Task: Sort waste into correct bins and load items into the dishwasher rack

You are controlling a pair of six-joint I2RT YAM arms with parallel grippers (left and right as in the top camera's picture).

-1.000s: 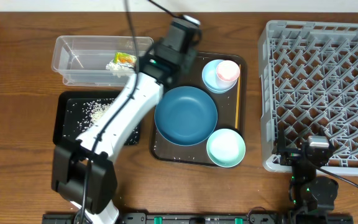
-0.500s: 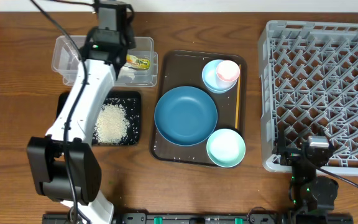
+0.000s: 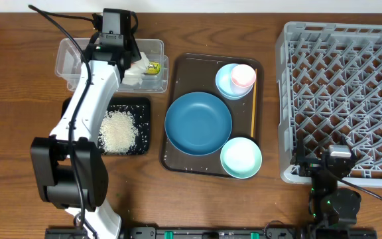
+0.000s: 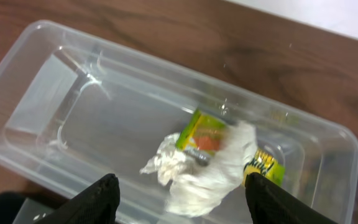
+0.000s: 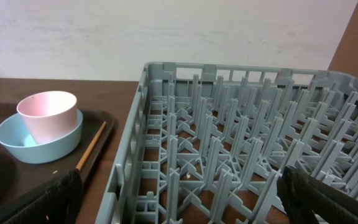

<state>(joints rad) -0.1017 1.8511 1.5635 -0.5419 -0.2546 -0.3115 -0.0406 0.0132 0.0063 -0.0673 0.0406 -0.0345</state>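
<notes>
My left gripper (image 3: 128,61) hangs over the clear tub (image 3: 68,50), open, its fingertips (image 4: 98,198) wide apart. Crumpled white tissue (image 4: 207,180) lies loose in the tub between them, free of both, beside yellow-green wrappers (image 4: 201,130). Rice (image 3: 118,131) is heaped in the black tray (image 3: 68,106). On the brown tray (image 3: 178,66) are the dark blue bowl (image 3: 197,123), the mint bowl (image 3: 241,157), the pink cup (image 3: 243,76) standing in the light blue bowl (image 3: 224,83), and the orange stick (image 3: 254,109). My right gripper (image 5: 185,202) is open and empty at the grey rack's (image 3: 343,86) near edge.
The rack (image 5: 229,143) holds nothing on its pegs and fills the table's right side. The left arm stretches from the front left across the black tray to the tub. Bare wood lies in front of the trays.
The left arm swung from beside the brown tray to the clear tub. Its gripper opened there and let the tissue drop into the tub. The right arm has not moved.
</notes>
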